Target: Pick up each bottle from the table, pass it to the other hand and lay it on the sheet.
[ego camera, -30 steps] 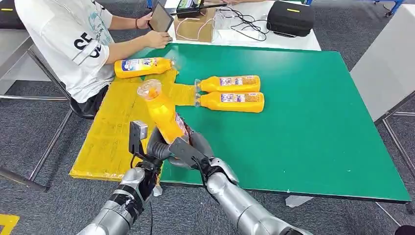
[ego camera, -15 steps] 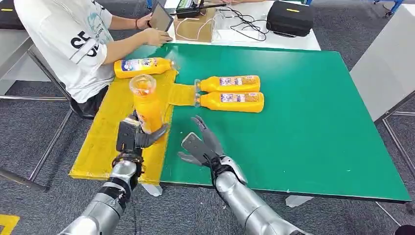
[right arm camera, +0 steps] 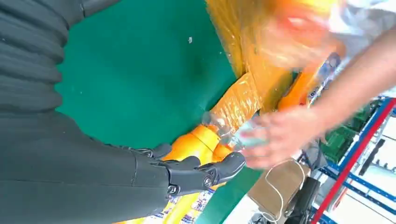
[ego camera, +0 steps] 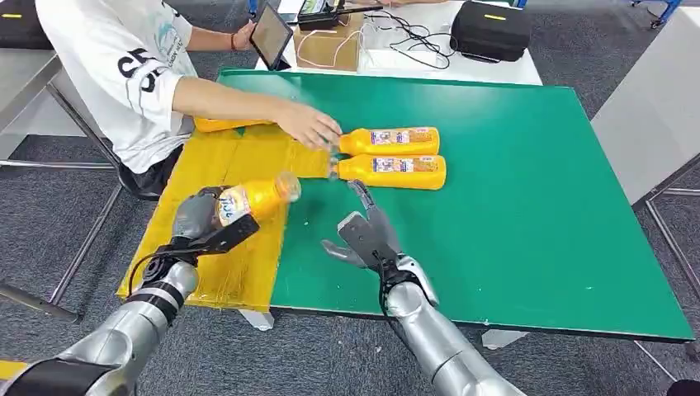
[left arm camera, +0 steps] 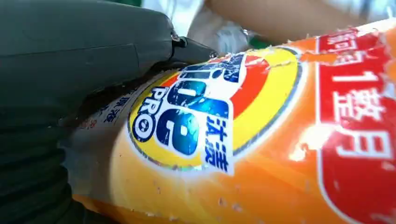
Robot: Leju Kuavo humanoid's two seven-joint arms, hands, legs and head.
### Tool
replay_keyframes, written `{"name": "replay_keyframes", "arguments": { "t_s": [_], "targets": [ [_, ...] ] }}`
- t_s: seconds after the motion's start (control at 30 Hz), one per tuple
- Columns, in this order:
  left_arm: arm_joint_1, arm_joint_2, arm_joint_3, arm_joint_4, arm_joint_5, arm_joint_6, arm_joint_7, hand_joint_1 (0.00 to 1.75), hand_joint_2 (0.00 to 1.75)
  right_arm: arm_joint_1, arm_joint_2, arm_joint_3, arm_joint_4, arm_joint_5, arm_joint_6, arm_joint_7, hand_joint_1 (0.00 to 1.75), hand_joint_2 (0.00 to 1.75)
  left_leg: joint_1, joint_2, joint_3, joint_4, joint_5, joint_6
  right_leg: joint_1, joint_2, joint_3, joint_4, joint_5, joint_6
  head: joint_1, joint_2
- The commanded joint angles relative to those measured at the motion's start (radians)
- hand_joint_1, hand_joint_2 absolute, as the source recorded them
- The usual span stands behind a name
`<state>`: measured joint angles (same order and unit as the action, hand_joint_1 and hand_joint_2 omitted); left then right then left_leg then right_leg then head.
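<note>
My left hand (ego camera: 201, 221) grips an orange bottle (ego camera: 252, 199) with a clear cap, tilted almost flat over the yellow sheet (ego camera: 206, 247); its label (left arm camera: 196, 116) sits close to the left wrist camera. My right hand (ego camera: 366, 235) hovers open above the green table (ego camera: 512, 206), fingers (right arm camera: 205, 173) spread, holding nothing. Two more orange bottles (ego camera: 388, 141) (ego camera: 394, 171) lie side by side on the table beyond it. A fourth bottle (ego camera: 219, 124) lies on the sheet's far end, mostly hidden by a person's arm.
A person in a white shirt (ego camera: 124, 66) sits at the table's left side, a hand (ego camera: 309, 126) reaching over the sheet toward the two bottles' caps. A tablet (ego camera: 271, 35), a cardboard box (ego camera: 330, 45) and a black case (ego camera: 489, 29) stand behind the table.
My left hand tipped the bottle from upright to nearly flat and moved left over the sheet. My right hand drew off to the right. The person's arm reached in over the sheet.
</note>
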<state>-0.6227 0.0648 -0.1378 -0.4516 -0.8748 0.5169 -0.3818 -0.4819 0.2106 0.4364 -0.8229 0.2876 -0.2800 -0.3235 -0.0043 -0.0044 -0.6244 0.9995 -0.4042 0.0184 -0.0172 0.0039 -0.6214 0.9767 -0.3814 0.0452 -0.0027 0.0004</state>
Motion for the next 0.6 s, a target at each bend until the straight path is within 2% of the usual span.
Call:
{"name": "replay_keyframes", "arguments": {
  "t_s": [0.03, 0.13, 0.27, 0.33, 0.6],
  "targets": [
    [-0.090, 0.074, -0.154, 0.169, -0.083, -0.085, 0.056, 1.75, 1.75, -0.019, -0.031, -0.015, -0.020, -0.001, 0.021, 0.005, 0.00, 1.75, 0.001, -0.001, 0.003, 0.000, -0.001, -0.001, 0.001, -0.001, 0.004, 0.000, -0.002, -0.001, 0.001, 0.000],
    [-0.112, 0.102, -0.245, 0.195, -0.191, -0.220, 0.094, 1.75, 1.75, -0.015, -0.031, -0.010, -0.030, 0.004, 0.036, 0.007, 0.00, 1.75, 0.002, 0.001, 0.005, 0.000, -0.003, -0.002, 0.002, 0.001, 0.005, 0.000, -0.002, -0.002, 0.000, 0.000],
    [-0.135, 0.117, -0.255, 0.201, -0.209, -0.325, 0.086, 1.75, 1.75, -0.015, -0.031, 0.001, -0.027, 0.013, 0.052, 0.012, 0.00, 1.75, 0.001, 0.001, 0.005, 0.000, -0.002, -0.002, 0.002, 0.000, 0.005, 0.000, -0.002, -0.002, 0.000, 0.000],
    [-0.155, 0.124, -0.267, 0.208, -0.226, -0.426, 0.098, 1.75, 1.75, -0.020, -0.031, 0.008, -0.020, 0.017, 0.065, 0.016, 0.00, 1.75, 0.001, 0.002, 0.005, 0.000, -0.002, -0.001, 0.001, 0.001, 0.005, 0.000, -0.001, -0.002, 0.000, 0.000],
    [-0.163, 0.131, -0.279, 0.216, -0.246, -0.466, 0.110, 1.75, 1.75, -0.029, -0.023, 0.011, 0.004, 0.018, 0.072, 0.014, 0.00, 1.75, 0.001, 0.003, 0.007, -0.001, -0.002, -0.001, 0.001, 0.002, 0.006, 0.001, -0.001, -0.002, 0.000, 0.000]
  ]
}}
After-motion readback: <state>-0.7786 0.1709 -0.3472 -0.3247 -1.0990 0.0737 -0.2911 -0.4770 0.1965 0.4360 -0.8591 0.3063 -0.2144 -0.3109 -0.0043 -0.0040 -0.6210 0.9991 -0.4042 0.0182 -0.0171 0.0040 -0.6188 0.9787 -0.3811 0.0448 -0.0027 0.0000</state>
